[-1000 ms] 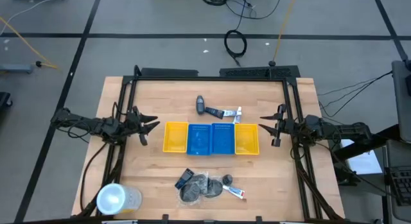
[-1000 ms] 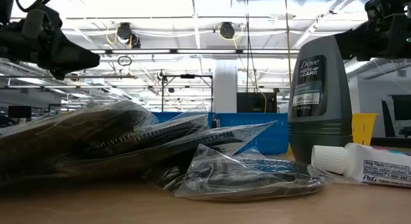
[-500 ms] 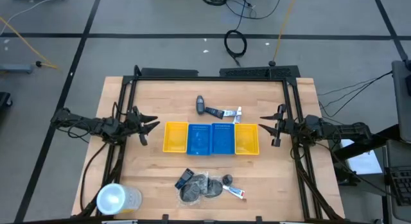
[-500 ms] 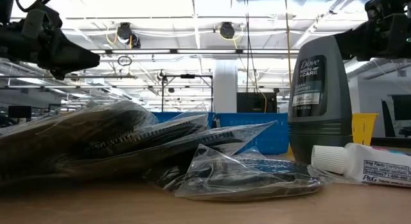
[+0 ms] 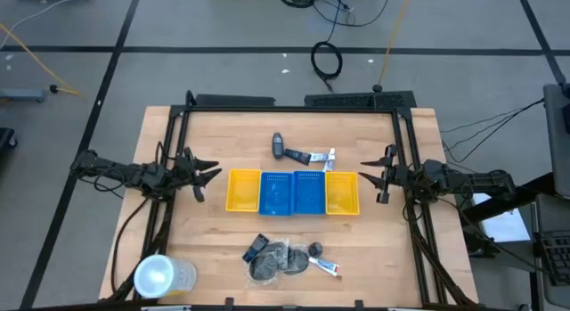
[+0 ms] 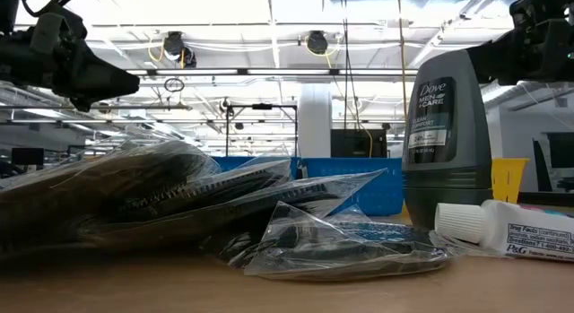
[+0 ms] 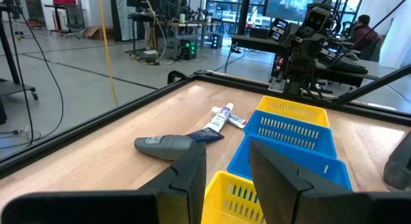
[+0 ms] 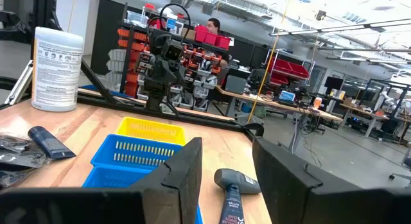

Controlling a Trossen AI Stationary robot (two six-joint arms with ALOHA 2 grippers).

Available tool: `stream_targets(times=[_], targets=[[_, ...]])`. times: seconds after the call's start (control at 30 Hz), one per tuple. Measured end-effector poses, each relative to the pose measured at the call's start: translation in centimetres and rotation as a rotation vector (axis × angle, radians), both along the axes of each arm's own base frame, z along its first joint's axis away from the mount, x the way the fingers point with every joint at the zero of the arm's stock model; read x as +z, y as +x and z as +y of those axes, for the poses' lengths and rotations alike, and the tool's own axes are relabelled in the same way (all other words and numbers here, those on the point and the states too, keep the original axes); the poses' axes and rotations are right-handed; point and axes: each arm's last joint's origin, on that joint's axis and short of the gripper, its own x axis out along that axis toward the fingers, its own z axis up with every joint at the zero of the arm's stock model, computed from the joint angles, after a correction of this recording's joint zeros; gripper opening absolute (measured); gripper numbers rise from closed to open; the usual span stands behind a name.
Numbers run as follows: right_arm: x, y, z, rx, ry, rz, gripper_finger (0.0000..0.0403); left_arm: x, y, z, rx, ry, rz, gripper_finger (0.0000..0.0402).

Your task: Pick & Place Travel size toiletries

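Nothing has changed over the last second: both arms sit exactly where they were and no item has shifted, so I judge the picking has not begun.

My left hand [image 5: 207, 175] hangs at the left of the frame in the high view, fingers spread and empty, just left of the row of yellow and blue slotted plastic trays [image 5: 294, 192] at the centre of the wooden tabletop [image 5: 392, 257]. My right hand [image 5: 374, 176] mirrors it at the right of the row, fingers also parted, holding nothing.

The toiletries lie in two groups. Above the trays, at upper centre, a dark grey roll-on bottle [image 5: 279, 147] lies on its side beside a white tube with a blue end [image 5: 318, 156]. Below the trays, at lower centre, a small dark bottle [image 5: 256, 248], dark mesh puffs in clear bags [image 5: 276, 260], an upright dark grey deodorant bottle [image 6: 446, 143] and a white tube with a red end [image 5: 328, 267] are clustered close together. A large white canister [image 5: 160, 276] stands at lower left.

All the trays look empty, so everything remains to be placed.
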Motion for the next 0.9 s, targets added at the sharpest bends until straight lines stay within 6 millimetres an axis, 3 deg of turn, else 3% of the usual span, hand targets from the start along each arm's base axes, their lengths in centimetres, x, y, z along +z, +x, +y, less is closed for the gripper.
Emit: stream_targets(times=[0.1, 0.3, 0.47, 0.77, 0.9], targets=[[0.0, 0.0, 0.0, -0.005, -0.024, 0.003, 0.013, 0.0, 0.0, 0.0, 0.0, 0.0, 0.0, 0.012], [0.0, 0.0, 0.0, -0.05, -0.291, 0.048, 0.013, 0.0, 0.0, 0.0, 0.0, 0.0, 0.0, 0.012], [0.0, 0.0, 0.0, -0.053, -0.332, 0.056, 0.013, 0.0, 0.0, 0.0, 0.0, 0.0, 0.0, 0.012], [0.5, -0.1, 0.0, 0.006, 0.091, -0.07, 0.013, 0.0, 0.0, 0.0, 0.0, 0.0, 0.0, 0.012], [1.4, -0.3, 0.0, 0.032, 0.198, -0.177, 0.013, 0.0, 0.0, 0.0, 0.0, 0.0, -0.001, 0.012]])
